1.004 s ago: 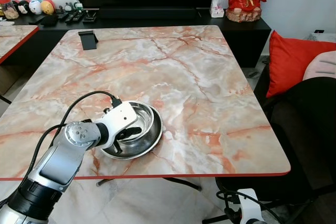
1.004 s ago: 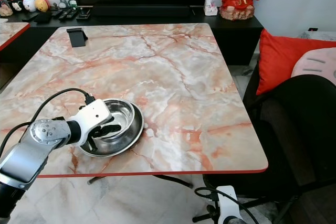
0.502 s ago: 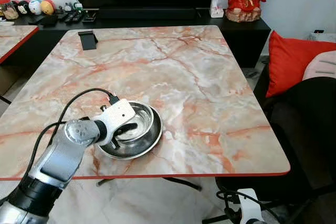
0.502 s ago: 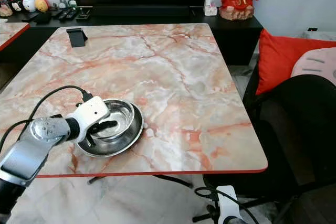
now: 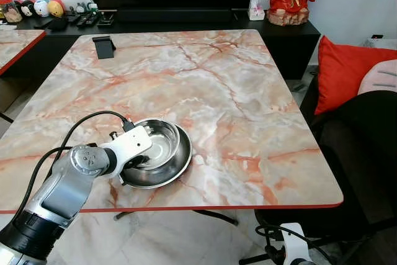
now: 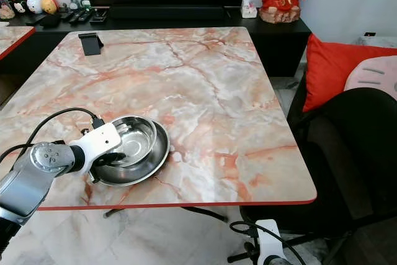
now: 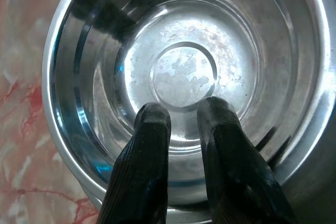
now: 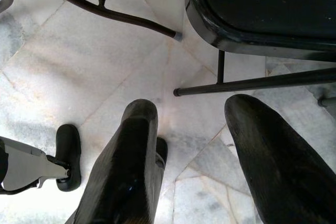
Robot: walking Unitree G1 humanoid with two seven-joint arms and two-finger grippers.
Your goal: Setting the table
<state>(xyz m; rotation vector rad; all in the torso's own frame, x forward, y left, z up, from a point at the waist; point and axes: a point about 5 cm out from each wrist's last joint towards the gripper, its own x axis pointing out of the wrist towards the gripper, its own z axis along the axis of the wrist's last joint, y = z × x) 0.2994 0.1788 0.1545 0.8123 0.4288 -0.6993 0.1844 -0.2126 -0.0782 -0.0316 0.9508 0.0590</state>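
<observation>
Two nested steel bowls sit on the marble table [image 5: 248, 97], lower left of the head frames and close to the near red edge. The inner bowl [image 5: 158, 141] is tipped, its left rim raised, inside the wider outer bowl [image 5: 180, 159], which lies flat on the marble. The left gripper [image 7: 181, 114] reaches in from the lower left of the frame, its white wrist housing over the bowls' left rim. In the left wrist view both fingers [image 7: 149, 145] are inside the inner bowl, tips close to the raised centre ring, a narrow gap between them and nothing in that gap: nearly closed, not clamped on anything visible. Whether a finger hooks the rim from below, cannot tell. The right gripper [image 8: 184, 145] hangs idle below the table, fingers spread wide over floor tiles and chair legs. Key relation: the bowls lie straight ahead of the left fingers, along their pointing line, rim facing the wrist; the bowls are round, so no long axis matters, only which rim segment is nearest, and that is the left one under the wrist housing. Left arm is the near one; right is well apart. Judgement: step in hand is separating or placing the inner bowl; a rim pinch would need the fingers to part and straddle the wall. Risk: thin steel slipping, outer bowl sliding towards the near edge.
</observation>
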